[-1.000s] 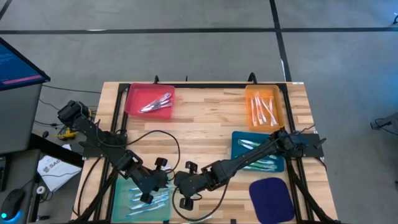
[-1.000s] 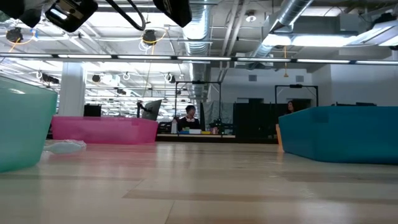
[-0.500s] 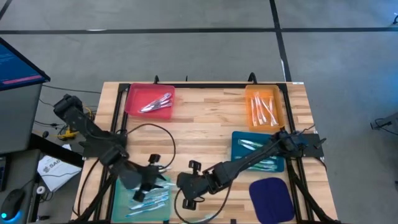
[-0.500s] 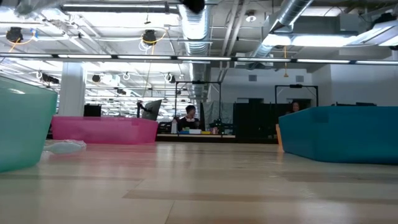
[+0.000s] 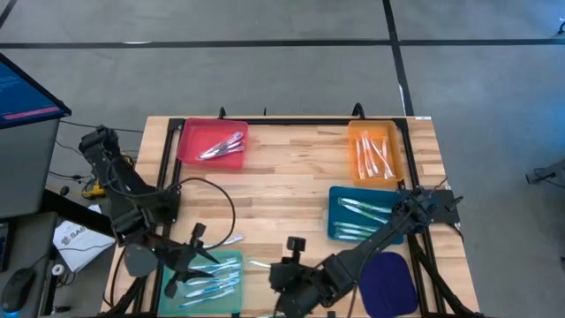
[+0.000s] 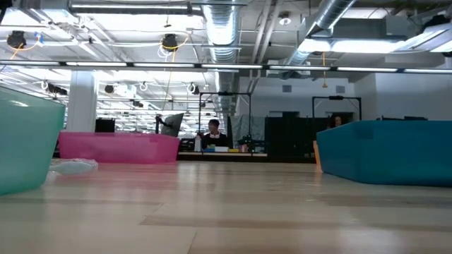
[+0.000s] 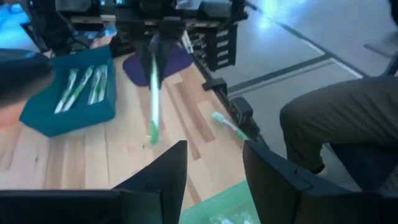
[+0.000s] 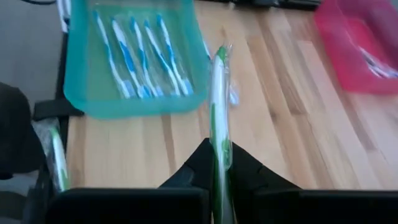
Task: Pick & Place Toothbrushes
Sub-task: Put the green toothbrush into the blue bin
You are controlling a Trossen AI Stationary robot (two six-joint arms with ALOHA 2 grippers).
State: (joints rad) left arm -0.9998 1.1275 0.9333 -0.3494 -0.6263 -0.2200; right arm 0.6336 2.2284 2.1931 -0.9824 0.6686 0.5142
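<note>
My right gripper [image 5: 281, 268] hangs over the table's near edge, shut on a green-and-white toothbrush [image 8: 217, 106], which also shows as the toothbrush [image 7: 152, 93] in the left wrist view. My left gripper [image 7: 214, 171] is open with nothing between its fingers. It hovers as my left gripper [image 5: 196, 258] over the teal tray [image 5: 231, 299], where several blue toothbrushes [image 8: 134, 53] lie flat. Another toothbrush [image 5: 231, 238] lies on the wood beside that tray. Neither gripper shows in the low view. My right gripper pinches the green toothbrush near one end [image 8: 219, 163] between its two fingers. The brush runs on past the fingertips, along the line they point. It slants down from the gripper, its free end [image 7: 152, 134] well above the wood.
A pink tray [image 5: 187, 146] at the far left, an orange tray [image 5: 355, 155] at the far right and a blue tray [image 5: 335, 205] below it hold toothbrushes. A purple cloth lies near right. A green toothbrush [image 7: 227, 124] lies by the near edge. A person's leg [image 7: 336, 124] shows beyond it.
My left gripper has drawn back toward the table's left edge and risen above the teal tray, and its fingers stand wider apart. My right gripper has moved toward the near edge and to the right, lifting with the green toothbrush. Both have left the low view.
</note>
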